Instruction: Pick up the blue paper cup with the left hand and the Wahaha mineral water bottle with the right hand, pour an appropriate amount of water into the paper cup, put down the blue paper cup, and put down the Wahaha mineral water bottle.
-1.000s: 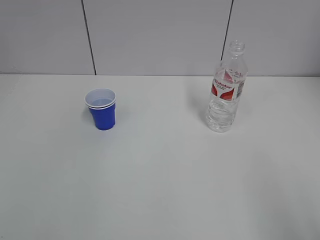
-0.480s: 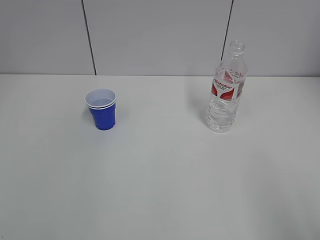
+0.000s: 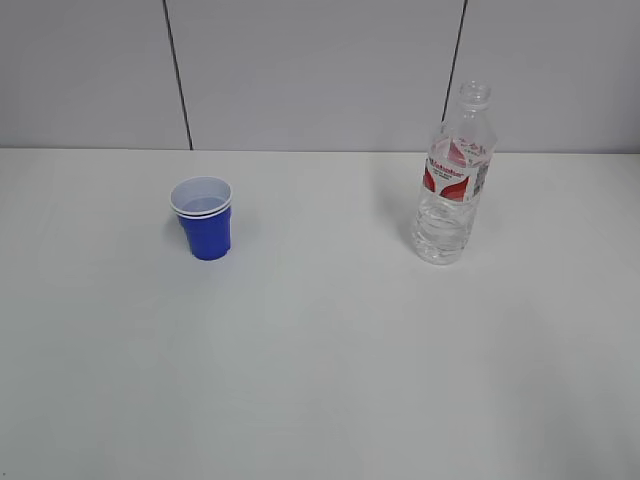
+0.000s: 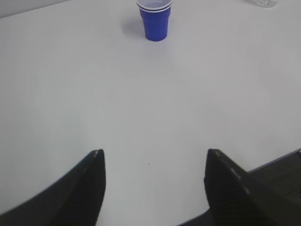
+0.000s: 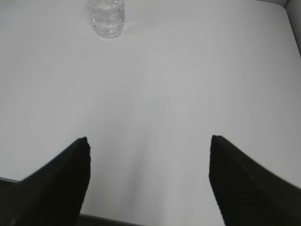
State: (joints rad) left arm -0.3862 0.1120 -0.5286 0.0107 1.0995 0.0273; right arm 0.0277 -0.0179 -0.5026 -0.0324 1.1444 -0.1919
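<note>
While ahead, cup (image 4: pixel 154 21) lies untouched.

This looks like a robot test room or lab, not a home. A plain white desk (image 3: pixel 320 380) fills nearly the whole exterior view. Behind the desk stands a bare grey wall (image 3: pixel 320 70) made of flat panels, with two thin dark seams (image 3: pixel 178 75) between them. On the desk stand only two things, well apart: a blue paper cup (image 3: pixel 205 220) and a clear water bottle (image 3: pixel 452 180). The surface has no cloth and no decoration.
</note>
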